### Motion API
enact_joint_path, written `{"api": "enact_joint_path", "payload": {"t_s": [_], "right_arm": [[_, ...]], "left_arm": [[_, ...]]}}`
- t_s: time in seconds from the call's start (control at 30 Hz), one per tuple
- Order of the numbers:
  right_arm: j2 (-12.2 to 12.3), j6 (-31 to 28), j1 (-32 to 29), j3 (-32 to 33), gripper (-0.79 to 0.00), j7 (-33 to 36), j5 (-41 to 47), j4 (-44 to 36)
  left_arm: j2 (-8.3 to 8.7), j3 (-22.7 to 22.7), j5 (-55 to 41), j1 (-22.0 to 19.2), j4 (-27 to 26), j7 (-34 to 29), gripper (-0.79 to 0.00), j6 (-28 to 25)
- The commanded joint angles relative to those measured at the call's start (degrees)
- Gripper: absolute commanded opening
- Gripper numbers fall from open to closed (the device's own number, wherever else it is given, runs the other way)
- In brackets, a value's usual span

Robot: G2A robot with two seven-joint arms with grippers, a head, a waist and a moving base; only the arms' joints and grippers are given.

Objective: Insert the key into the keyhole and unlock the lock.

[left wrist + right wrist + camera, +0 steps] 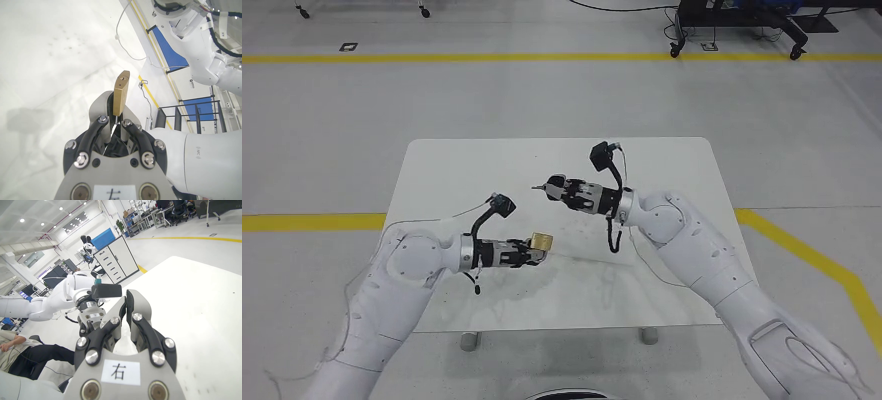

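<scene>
A brass padlock (541,241) is held above the front-middle of the white table (672,170) by my left gripper (531,251), which is shut on it. In the left wrist view the padlock (121,94) sticks out past the fingers (100,100), its keyhole end (123,77) pointing away. My right gripper (550,187) hovers farther back, just behind the padlock, shut on a small key (537,187) whose thin tip pokes out to the left. In the right wrist view the pads (130,302) are pressed close together and the key is hidden between them.
Both arms hang over the middle of the tabletop with a short gap between the grippers. A thin white cable (122,45) trails from the right arm. The table's far edge is near the right gripper.
</scene>
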Motion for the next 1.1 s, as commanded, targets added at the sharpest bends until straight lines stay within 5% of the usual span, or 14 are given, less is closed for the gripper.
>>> {"api": "enact_joint_path", "payload": {"t_s": [0.0,0.47,1.07], "right_arm": [[-0.06,0.08,0.25,-0.14,-0.785,1.64,1.55,0.34],[-0.51,-0.45,0.76,-1.13,-0.785,6.89,5.50,0.68],[-0.48,-1.49,1.00,-1.76,-0.785,16.19,14.97,1.35]], "left_arm": [[0.18,-0.45,1.29,1.24,-1.27,2.27,-0.785,-1.13],[0.81,-2.08,4.55,4.57,-2.75,12.11,-0.785,-5.70],[1.26,-1.33,5.07,4.40,-2.19,14.22,-0.785,-6.32]]}}
